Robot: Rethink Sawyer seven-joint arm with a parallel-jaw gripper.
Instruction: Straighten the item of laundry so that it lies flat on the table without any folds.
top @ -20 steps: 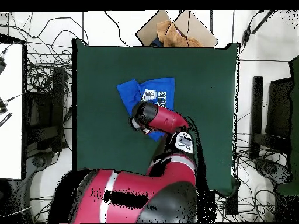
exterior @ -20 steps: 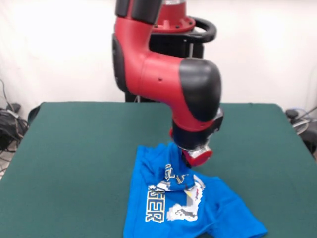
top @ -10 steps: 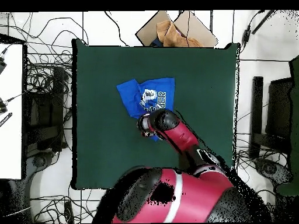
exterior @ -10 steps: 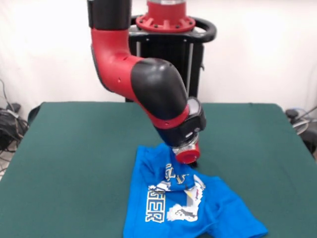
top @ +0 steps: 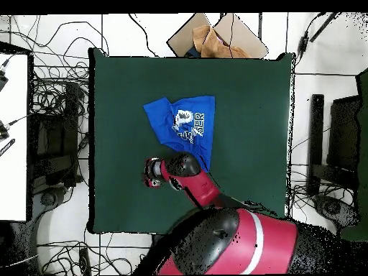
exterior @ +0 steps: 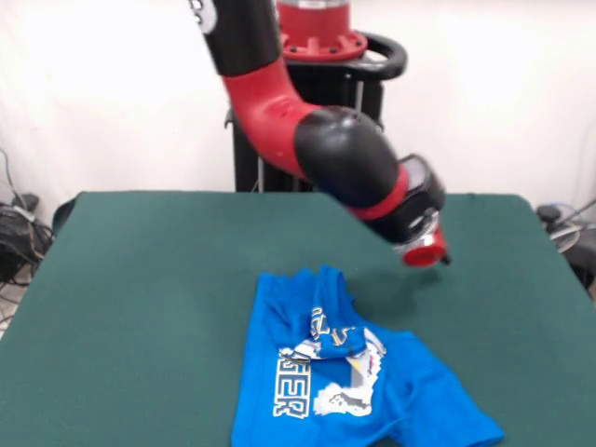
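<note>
the t-shirt (exterior: pixel 345 382) looks soft and limp to us; we'd pinch the folded-over hem. the end effector is empty above the tabletop (exterior: pixel 149 279), but we cannot tell whether it's open or closed.

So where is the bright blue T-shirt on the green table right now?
In the front view the bright blue T-shirt lies crumpled at the near middle of the green felt table, with the red-tipped gripper hanging off to its right.

The shirt's (exterior: pixel 345 377) lower hem runs off the bottom edge in the front view, its lettering partly buried under a fold, and the gripper is empty, though we cannot tell whether it's open or closed.
</note>
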